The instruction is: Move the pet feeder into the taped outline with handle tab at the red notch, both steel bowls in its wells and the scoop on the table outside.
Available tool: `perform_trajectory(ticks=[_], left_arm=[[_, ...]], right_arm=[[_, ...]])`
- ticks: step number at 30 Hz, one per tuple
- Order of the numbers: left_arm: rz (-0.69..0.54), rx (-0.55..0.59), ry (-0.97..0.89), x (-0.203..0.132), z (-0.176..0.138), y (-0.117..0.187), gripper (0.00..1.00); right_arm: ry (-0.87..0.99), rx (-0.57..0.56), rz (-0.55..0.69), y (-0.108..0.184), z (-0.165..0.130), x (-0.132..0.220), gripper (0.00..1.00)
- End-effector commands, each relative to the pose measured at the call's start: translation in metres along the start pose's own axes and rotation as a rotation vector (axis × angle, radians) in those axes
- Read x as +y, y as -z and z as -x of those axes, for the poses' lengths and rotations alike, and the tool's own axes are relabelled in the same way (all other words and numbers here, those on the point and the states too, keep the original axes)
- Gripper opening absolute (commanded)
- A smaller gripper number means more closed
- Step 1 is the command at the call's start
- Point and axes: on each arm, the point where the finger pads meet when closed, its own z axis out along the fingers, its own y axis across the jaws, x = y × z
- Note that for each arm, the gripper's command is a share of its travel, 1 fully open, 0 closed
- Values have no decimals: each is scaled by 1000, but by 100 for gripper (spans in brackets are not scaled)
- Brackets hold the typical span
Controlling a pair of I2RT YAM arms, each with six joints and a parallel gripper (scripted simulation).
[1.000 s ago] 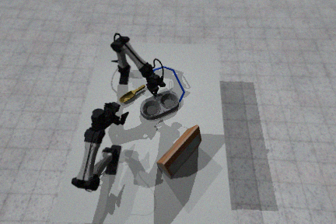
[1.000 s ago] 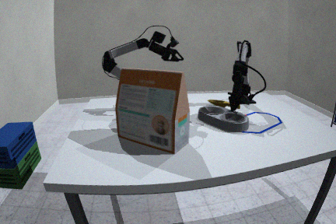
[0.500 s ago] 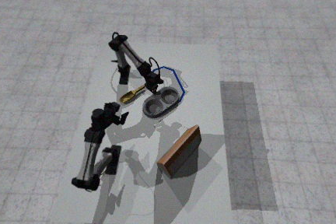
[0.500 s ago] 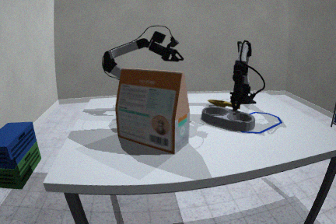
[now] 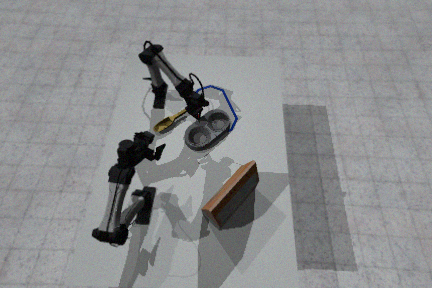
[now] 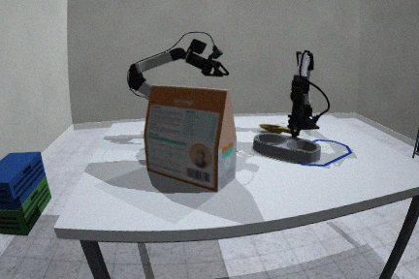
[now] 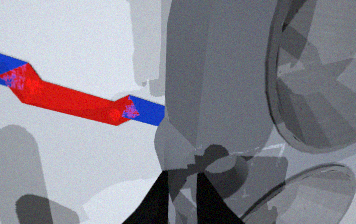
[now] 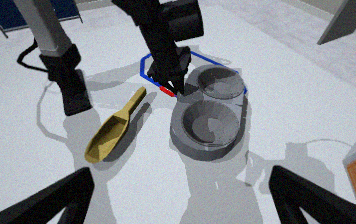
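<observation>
The grey pet feeder [image 5: 217, 139] [image 6: 282, 154] [image 7: 190, 60] [image 8: 207, 151] lies partly over the blue taped outline [image 5: 230, 105] [image 6: 349, 151] [image 7: 150, 111] [image 8: 142, 65] and partly outside it. Two bowls, one nearer the right gripper [image 8: 210, 124] and one farther [image 8: 221, 82], look seated in its wells. The red notch [image 7: 70, 102] [image 8: 167, 91] is beside the handle tab, not under it. My left gripper [image 5: 199, 118] [image 6: 295, 135] [image 7: 182, 179] [image 8: 180, 93] is shut on the tab. My right gripper [image 6: 225, 72] [image 8: 180, 175] is open, raised and empty. The yellow scoop [image 5: 165, 123] [image 6: 273, 128] [image 8: 107, 135] lies outside the outline.
A large orange-edged food bag [image 5: 233, 195] [image 6: 185, 140] stands on the table [image 6: 297, 199], away from the feeder, on the side opposite the outline. The scoop's handle end lies close to the outline. Stacked blue and green crates [image 6: 17, 194] are on the floor beside the table.
</observation>
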Motion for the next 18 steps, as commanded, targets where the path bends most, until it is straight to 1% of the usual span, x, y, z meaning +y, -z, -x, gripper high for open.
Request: perform_trajectory(ticks=[1, 4, 6, 7, 11, 12, 14, 17, 18], left_arm=[[10, -23, 39, 6, 6, -1, 9], [10, -23, 39, 6, 6, -1, 9], [10, -23, 39, 6, 6, -1, 32], [27, -31, 46, 8, 7, -6, 33], [0, -25, 44, 11, 7, 12, 33], [-21, -27, 44, 5, 8, 19, 33], [-21, -27, 44, 5, 8, 19, 33], [-36, -29, 44, 5, 8, 32, 33], [-51, -38, 46, -1, 9, 38, 33]], right_arm=[[1, -5, 3, -1, 1, 1, 100], [1, -5, 3, -1, 1, 1, 100], [1, -5, 3, -1, 1, 1, 100], [1, -5, 3, -1, 1, 1, 100], [1, -5, 3, -1, 1, 1, 100], [1, -5, 3, -1, 1, 1, 100], [1, -5, 3, -1, 1, 1, 100], [1, -5, 3, -1, 1, 1, 100], [1, -5, 3, -1, 1, 1, 100]])
